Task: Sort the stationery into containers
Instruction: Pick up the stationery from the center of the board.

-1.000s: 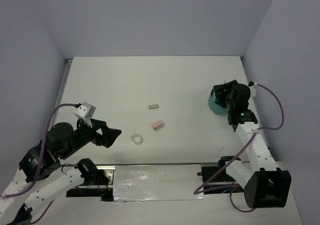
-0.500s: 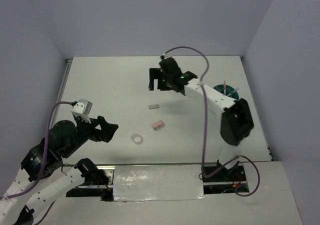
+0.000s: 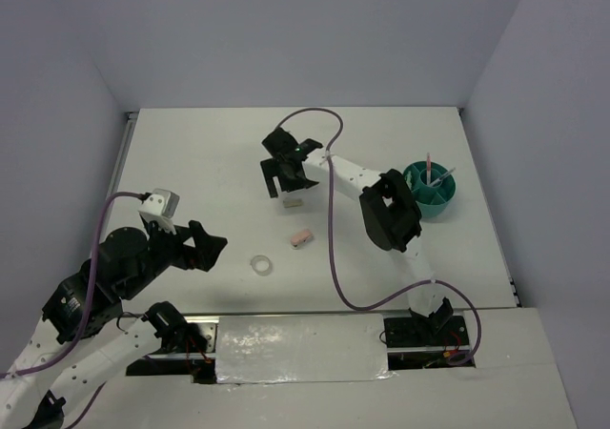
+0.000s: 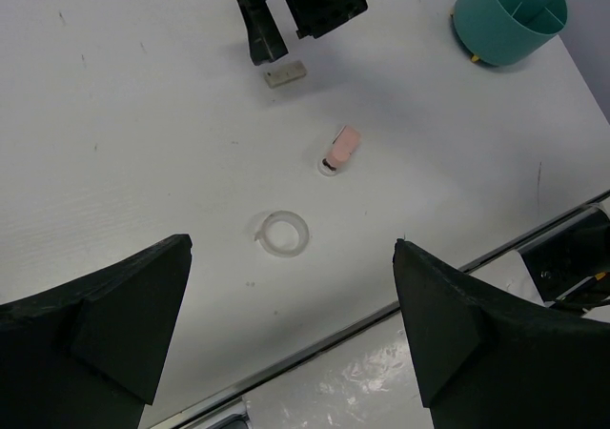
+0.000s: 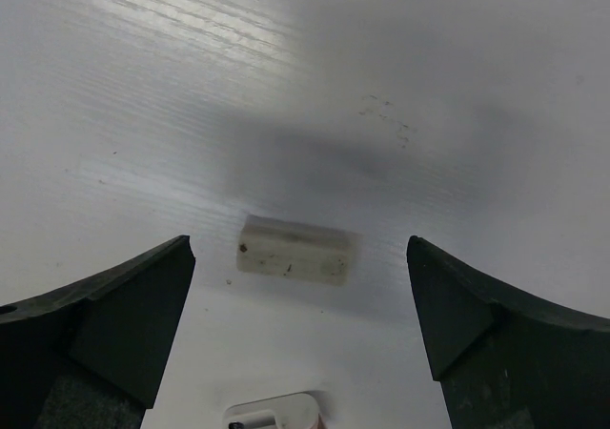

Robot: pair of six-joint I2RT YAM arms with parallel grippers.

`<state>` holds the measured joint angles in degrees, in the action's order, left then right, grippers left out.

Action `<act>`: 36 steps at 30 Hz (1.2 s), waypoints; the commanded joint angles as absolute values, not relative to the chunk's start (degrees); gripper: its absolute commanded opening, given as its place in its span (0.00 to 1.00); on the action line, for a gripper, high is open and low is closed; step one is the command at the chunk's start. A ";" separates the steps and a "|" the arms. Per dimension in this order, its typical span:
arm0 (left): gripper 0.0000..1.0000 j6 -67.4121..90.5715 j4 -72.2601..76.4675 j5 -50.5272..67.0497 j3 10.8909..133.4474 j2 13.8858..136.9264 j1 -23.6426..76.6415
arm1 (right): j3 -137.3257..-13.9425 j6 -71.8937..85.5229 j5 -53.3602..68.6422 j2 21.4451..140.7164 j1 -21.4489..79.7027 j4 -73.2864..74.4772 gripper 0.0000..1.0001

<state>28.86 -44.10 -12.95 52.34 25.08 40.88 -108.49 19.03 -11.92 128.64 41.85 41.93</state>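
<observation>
Stationery lies loose on the white bench (image 3: 191,153): a pale block (image 3: 294,202) farthest from the arm bases, a pink block (image 3: 301,238) with a dark end just nearer, and a clear tape ring (image 3: 262,265) nearer again and a little to the left, each apart from the others. The teal organiser (image 3: 440,203) stands upright well off to the right, near that edge of the bench, with a thin pink pen (image 3: 428,165) upright in it and a paler pen (image 3: 444,173) leaning beside; which compartments hold them cannot be told. The right hand (image 3: 283,183) is stretched across to the middle of the bench and sits over the pale block, released, its two fingers spread wide. In the right wrist view the block lies flat between them, touching neither. The left hand (image 3: 212,248) hangs above the near left part of the bench, also released and grasping nothing. Its wrist view frames the tape ring and pink block between its fingers.
</observation>
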 commanded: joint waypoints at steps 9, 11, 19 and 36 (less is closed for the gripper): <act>0.99 28.74 -41.75 -11.60 52.12 23.91 40.61 | -98.79 23.20 -13.71 124.28 42.71 38.59 0.96; 0.99 28.65 -41.66 -11.51 52.12 23.91 40.61 | -99.22 24.25 -14.24 124.80 42.80 38.76 0.94; 0.99 28.65 -41.66 -11.43 52.21 23.38 40.61 | -101.60 25.57 -12.22 126.21 43.50 37.88 0.86; 0.99 28.39 -41.40 -10.81 52.03 22.50 40.61 | -101.51 28.04 -19.33 124.81 45.53 41.66 0.58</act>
